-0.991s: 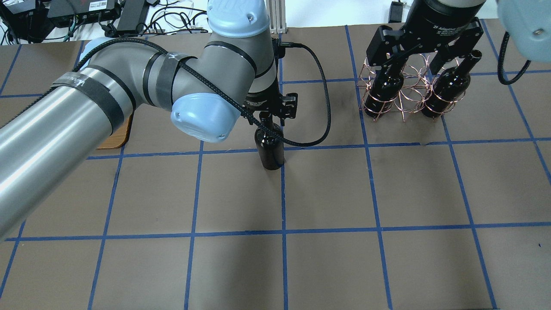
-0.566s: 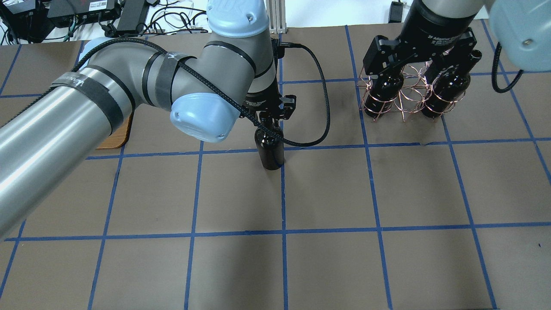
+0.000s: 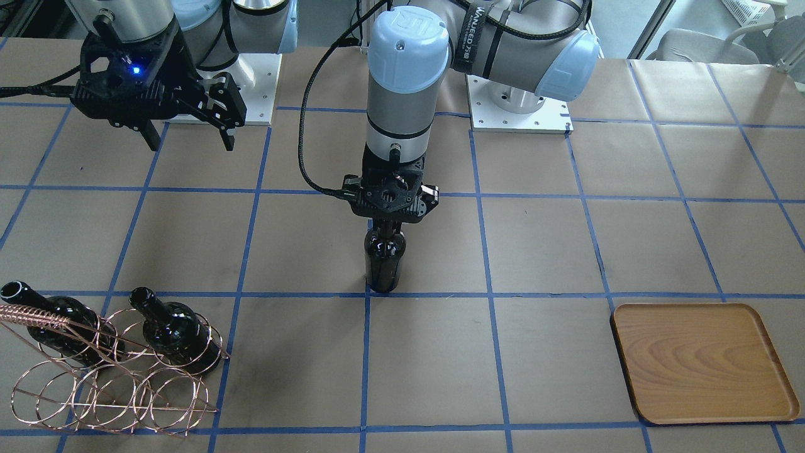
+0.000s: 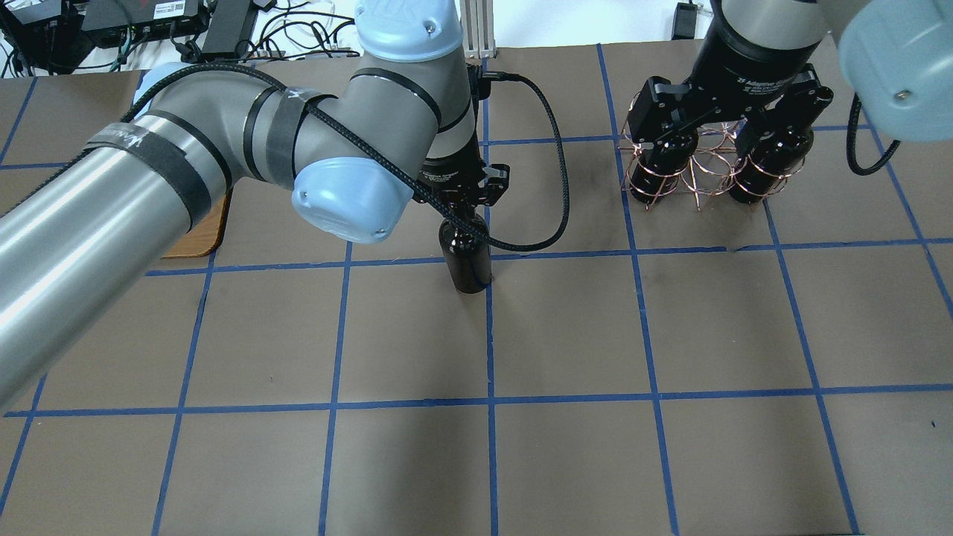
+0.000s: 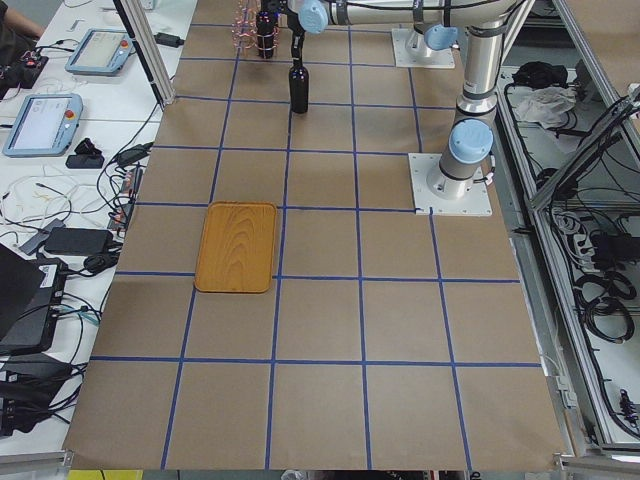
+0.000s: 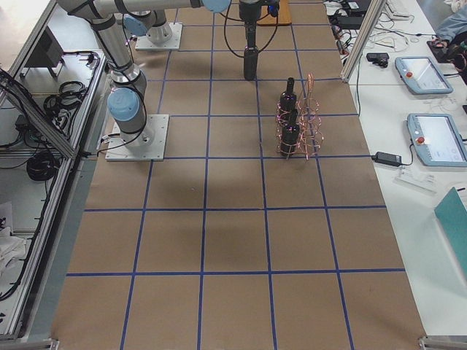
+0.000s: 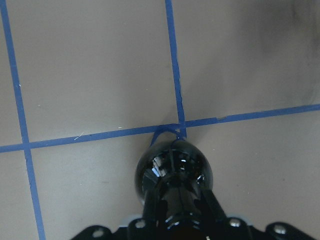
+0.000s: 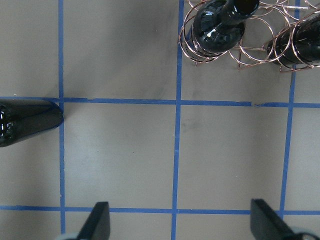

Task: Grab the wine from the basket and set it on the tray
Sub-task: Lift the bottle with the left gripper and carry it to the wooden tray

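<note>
- Moving most since a second ago is the right gripper (image 3: 192, 135). In the overhead view it is sliding back toward the robot across the basket (image 3: 126, 390). The left gripper (image 4: 463, 207) has just closed much narrower, and the wine bottle (image 4: 467, 260) is staying on its spot.
- The left gripper is reaching down from above and pinching the bottle's neck, with its fingers (image 7: 211, 209) pressing on either side in the wrist view. I judge it is taking the neck because the body looks too broad for the jaws.
- The bottle is standing upright on the table (image 3: 566, 251), its base sitting at a crossing of blue tape lines (image 7: 180, 127). It is between the basket and the tray (image 3: 704, 362) and well apart from both.
- This is looking like a hand-over spot, since the basket is lying on the right arm's side and the tray on the left arm's.
- The right gripper is hanging high near the robot's base with its fingers spread wide, holding nothing.
- The tray is lying flat on the robot's left with nothing resting on it yet, so the placing step is not yet done.
- Counting the bottles, I am finding three: one in the left gripper and the other two bottles (image 3: 179, 336) leaning in the basket's wire loops, necks up.
- Counting the rest, I am finding one basket, one tray and two arms. The wire loops are overlapping too much to count.
</note>
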Motion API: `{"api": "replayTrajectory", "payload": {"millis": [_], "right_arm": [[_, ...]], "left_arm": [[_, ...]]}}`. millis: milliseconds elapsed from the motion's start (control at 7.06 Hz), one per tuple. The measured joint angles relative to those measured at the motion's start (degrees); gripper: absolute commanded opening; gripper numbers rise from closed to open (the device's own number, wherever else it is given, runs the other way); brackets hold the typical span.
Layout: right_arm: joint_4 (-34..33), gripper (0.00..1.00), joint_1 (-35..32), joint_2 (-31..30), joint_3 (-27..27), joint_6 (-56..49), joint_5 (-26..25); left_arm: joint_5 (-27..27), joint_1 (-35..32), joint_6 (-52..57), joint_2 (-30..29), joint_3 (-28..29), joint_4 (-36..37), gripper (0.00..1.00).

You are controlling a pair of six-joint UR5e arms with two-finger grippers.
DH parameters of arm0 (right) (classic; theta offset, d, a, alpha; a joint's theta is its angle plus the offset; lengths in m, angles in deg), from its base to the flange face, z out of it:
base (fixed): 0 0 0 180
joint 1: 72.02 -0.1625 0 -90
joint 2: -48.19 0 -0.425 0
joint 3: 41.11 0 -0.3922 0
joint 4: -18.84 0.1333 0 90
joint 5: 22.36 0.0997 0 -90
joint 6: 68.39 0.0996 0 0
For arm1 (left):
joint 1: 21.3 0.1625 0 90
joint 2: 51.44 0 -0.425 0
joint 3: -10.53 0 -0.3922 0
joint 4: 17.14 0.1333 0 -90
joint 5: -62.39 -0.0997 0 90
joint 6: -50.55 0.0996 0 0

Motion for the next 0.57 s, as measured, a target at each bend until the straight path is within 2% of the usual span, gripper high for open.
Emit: {"api": "replayTrajectory", "payload": {"millis": [283,566], "right_arm": [[0.2,1.0,0.04,-0.73,-0.79,0.24,0.58],[-0.25,1.0,0.07,-0.18,-2.36,0.25,1.26]], "left_arm": [[-0.77,2.43,5.84,1.29,1.58,-1.61,0.0],[-0.84,10.66,17.11,1.9,6.01,-7.14,0.0]]}}
